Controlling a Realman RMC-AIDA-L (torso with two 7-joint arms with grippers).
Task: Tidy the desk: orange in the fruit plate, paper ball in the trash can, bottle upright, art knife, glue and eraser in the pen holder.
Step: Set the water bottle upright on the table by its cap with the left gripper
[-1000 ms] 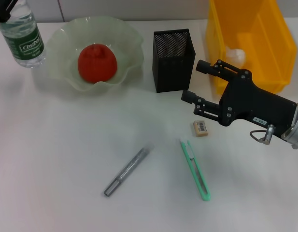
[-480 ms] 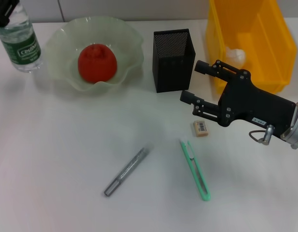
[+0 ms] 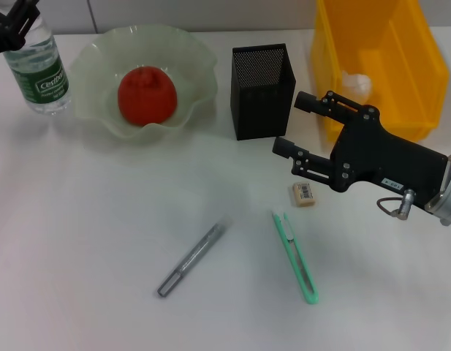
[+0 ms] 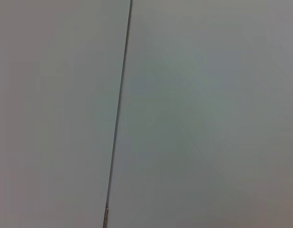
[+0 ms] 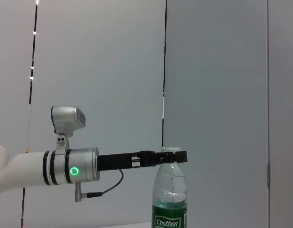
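Note:
The clear bottle (image 3: 40, 73) with a green label stands upright at the far left. My left gripper (image 3: 12, 20) is shut on its cap; the right wrist view shows that gripper (image 5: 171, 156) on top of the bottle (image 5: 171, 209). The orange (image 3: 146, 95) lies in the pale green fruit plate (image 3: 90, 69). The paper ball (image 3: 357, 82) lies in the yellow bin (image 3: 400, 110). My right gripper (image 3: 292, 124) is open and empty, hovering between the black mesh pen holder (image 3: 262, 91) and the eraser (image 3: 304, 194). The green art knife (image 3: 296, 256) and the grey glue stick (image 3: 190, 259) lie on the table nearer me.
The white table (image 3: 79, 241) carries nothing else. The left wrist view shows only a plain wall (image 4: 184, 114).
The bottle and my left gripper have shifted slightly to the right and toward me. My right arm and the other things have not moved.

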